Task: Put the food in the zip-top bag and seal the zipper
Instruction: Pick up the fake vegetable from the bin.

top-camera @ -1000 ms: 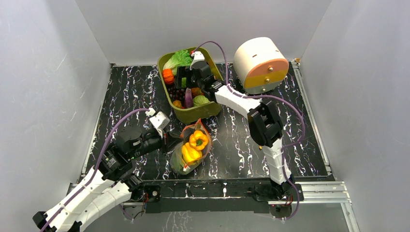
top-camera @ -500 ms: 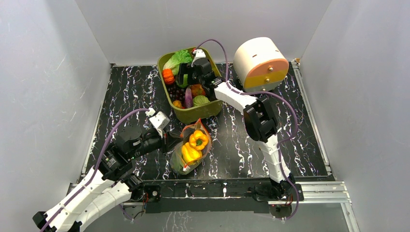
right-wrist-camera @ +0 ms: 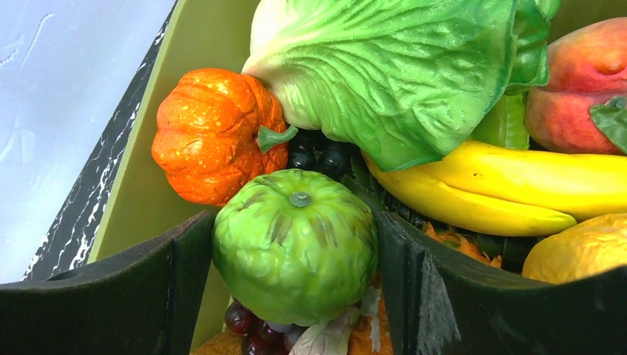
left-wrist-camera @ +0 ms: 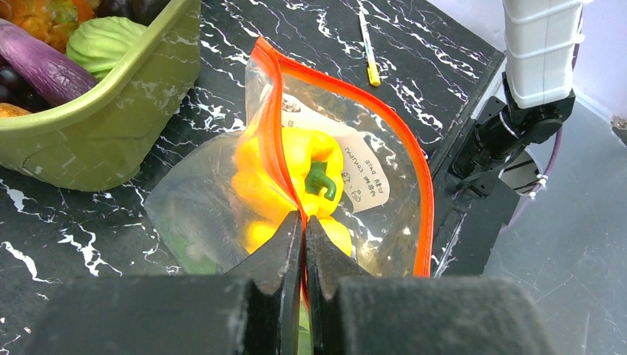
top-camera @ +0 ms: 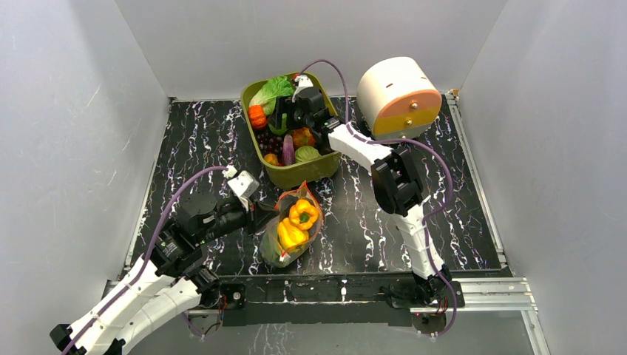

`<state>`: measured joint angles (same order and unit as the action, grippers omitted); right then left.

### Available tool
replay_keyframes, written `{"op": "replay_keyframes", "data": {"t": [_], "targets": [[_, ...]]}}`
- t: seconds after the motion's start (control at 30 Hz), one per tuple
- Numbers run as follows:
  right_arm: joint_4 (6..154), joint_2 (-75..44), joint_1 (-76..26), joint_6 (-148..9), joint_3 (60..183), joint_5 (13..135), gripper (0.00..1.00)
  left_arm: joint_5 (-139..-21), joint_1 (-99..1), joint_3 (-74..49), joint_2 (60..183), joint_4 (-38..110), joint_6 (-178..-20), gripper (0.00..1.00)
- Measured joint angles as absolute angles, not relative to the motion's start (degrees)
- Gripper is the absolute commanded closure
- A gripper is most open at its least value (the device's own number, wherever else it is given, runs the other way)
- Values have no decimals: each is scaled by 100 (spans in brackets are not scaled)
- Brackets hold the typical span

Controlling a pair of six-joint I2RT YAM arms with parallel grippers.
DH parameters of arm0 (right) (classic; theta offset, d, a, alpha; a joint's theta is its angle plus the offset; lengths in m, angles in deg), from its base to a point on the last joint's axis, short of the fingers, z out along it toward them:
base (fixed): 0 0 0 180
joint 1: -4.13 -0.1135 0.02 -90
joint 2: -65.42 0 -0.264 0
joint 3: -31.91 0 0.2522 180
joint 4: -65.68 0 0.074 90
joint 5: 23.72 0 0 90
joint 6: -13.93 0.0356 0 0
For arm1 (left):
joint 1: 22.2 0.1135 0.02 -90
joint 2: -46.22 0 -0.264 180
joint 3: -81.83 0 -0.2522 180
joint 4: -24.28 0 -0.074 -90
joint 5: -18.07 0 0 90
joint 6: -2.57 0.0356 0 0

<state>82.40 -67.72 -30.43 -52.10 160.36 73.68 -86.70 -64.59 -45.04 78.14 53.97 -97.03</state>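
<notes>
The clear zip-top bag [top-camera: 292,228] lies near the front of the table, with two yellow peppers [top-camera: 303,213] inside. In the left wrist view the bag [left-wrist-camera: 200,207] shows its white label and its red-orange zipper [left-wrist-camera: 423,192] standing open. My left gripper [left-wrist-camera: 304,218] is shut on the near zipper edge; it also shows in the top view [top-camera: 265,218]. My right gripper [top-camera: 282,120] is down in the olive-green tub [top-camera: 296,175]. Its fingers press both sides of a round green fruit [right-wrist-camera: 296,251]. More food lies around it: an orange pumpkin [right-wrist-camera: 214,133], a lettuce [right-wrist-camera: 384,66], a banana [right-wrist-camera: 517,185].
A white drum with an orange face [top-camera: 399,96] stands at the back right. A small yellow stick [left-wrist-camera: 367,48] lies on the table beyond the bag. The tub [left-wrist-camera: 126,111] sits just behind the bag. Grey walls enclose the table on three sides.
My right gripper has shifted slightly toward the back of the tub, and its elbow has swung left. The left gripper and the bag have not moved.
</notes>
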Motion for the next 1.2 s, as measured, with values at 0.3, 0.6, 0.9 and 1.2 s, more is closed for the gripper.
{"op": "replay_keyframes", "data": {"t": [0.3,0.6,0.9,1.2], "targets": [[8168,-6580,-3017,-5243,15765,7552,51,-8580,-6459,-4504,7797,5418,-9706,100],[8537,-5624,-2971,-5425,15129,7589,52,-8372,-6459,-4504,7788,5449,-9835,100],[8340,-3579,-2917,-5396,13258,7561,51,-8283,-6459,-4497,7790,5471,-10009,100],[8419,-1745,-2917,-5409,11897,7617,51,-8324,-6459,-4237,7906,5685,-9944,100]]}}
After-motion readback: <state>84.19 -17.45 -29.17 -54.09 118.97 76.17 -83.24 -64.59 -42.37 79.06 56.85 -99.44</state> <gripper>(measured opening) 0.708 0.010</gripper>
